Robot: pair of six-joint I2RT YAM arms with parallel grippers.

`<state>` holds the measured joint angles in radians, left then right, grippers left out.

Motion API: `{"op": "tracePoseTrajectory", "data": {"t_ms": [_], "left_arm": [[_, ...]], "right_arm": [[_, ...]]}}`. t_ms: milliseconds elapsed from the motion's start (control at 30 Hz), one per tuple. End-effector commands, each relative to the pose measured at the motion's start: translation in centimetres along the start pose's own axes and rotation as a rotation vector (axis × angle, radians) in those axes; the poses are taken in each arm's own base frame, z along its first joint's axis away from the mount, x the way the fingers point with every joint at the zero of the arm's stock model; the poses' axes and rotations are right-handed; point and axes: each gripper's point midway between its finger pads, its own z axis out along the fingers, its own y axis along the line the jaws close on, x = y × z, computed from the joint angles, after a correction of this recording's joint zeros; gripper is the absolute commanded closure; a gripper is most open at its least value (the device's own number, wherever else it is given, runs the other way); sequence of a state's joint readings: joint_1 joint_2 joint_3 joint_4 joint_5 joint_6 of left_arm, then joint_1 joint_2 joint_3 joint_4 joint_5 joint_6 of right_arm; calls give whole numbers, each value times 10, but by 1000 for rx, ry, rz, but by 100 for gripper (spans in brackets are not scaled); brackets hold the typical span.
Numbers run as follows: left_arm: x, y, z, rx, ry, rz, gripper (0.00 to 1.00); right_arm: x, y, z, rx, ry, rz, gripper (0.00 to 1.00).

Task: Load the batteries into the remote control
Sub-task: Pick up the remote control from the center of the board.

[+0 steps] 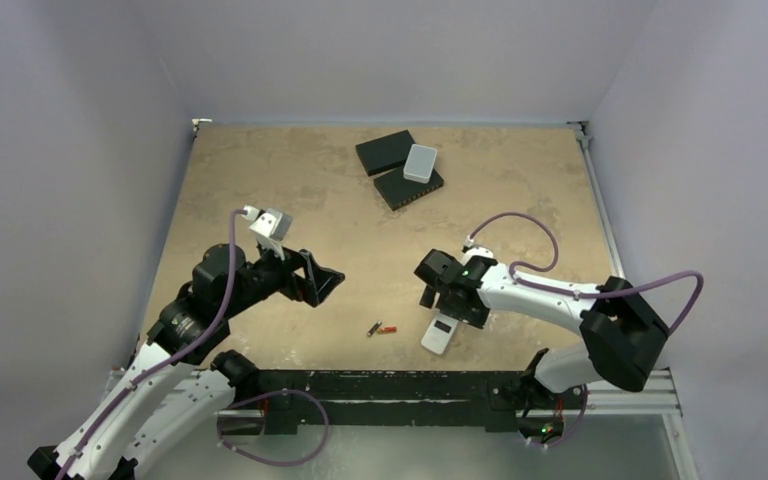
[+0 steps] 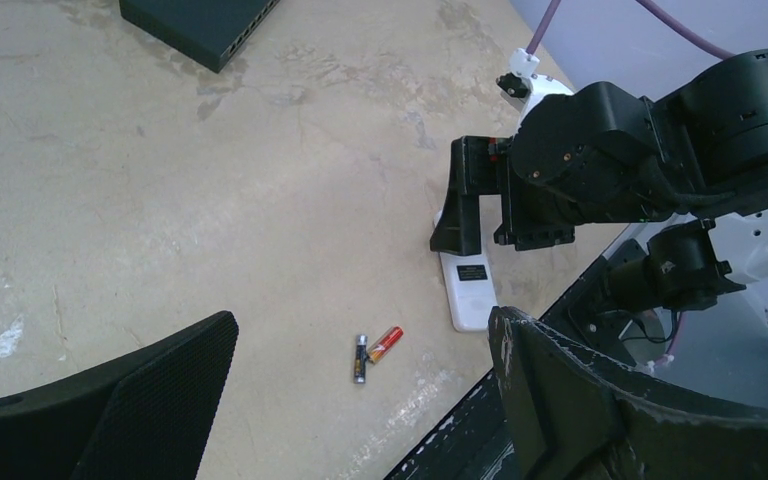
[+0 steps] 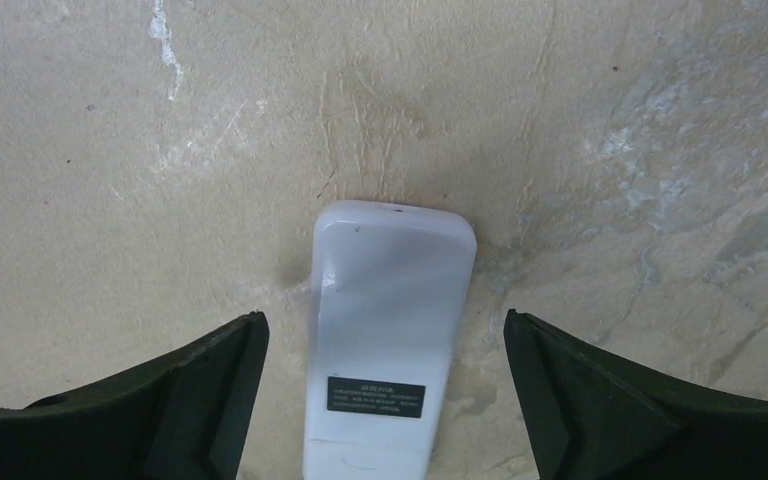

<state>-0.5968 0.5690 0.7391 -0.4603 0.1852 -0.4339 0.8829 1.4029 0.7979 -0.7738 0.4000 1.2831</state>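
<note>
The white remote control (image 1: pixel 438 335) lies back up near the table's front edge, with a small dark label on its plain back (image 3: pixel 390 300). My right gripper (image 1: pixel 447 305) is open just above it, its jaws straddling the remote's far end without touching it (image 3: pixel 385 322). Two batteries lie touching just left of the remote: a dark one (image 2: pixel 360 358) and a red-orange one (image 2: pixel 385 343); they also show in the top view (image 1: pixel 382 328). My left gripper (image 1: pixel 325 283) is open and empty, hovering above and left of the batteries (image 2: pixel 365 325).
Two black flat boxes (image 1: pixel 384 152) (image 1: pixel 408 187) with a pale grey rounded box (image 1: pixel 420 162) on them sit at the back. The black front rail (image 1: pixel 400 385) runs close to the remote and batteries. The right arm (image 2: pixel 600 160) is well clear of the left gripper.
</note>
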Motion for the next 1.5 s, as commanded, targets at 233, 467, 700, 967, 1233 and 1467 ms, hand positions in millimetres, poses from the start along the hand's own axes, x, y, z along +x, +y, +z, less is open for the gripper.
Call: {"op": "tracePoseTrajectory", "data": {"t_ms": [233, 467, 700, 967, 1233, 1467], "left_arm": [[-5, -6, 0, 36, -19, 23, 2], [-5, -7, 0, 42, -18, 23, 2], [-5, -7, -1, 45, -21, 24, 2], [-5, -9, -2, 50, -25, 26, 2], [-5, -10, -3, 56, -25, 27, 2], [-6, -10, -4, 58, -29, 28, 2]], "right_arm": [[6, 22, -3, -62, 25, 42, 1], [20, 20, -5, -51, 41, 44, 1], [30, 13, -9, -33, 49, 59, 1], [42, 5, -10, -33, 66, 97, 4], [46, -1, -8, -15, 64, 128, 8], [46, -1, -7, 3, 56, 130, 10]]}}
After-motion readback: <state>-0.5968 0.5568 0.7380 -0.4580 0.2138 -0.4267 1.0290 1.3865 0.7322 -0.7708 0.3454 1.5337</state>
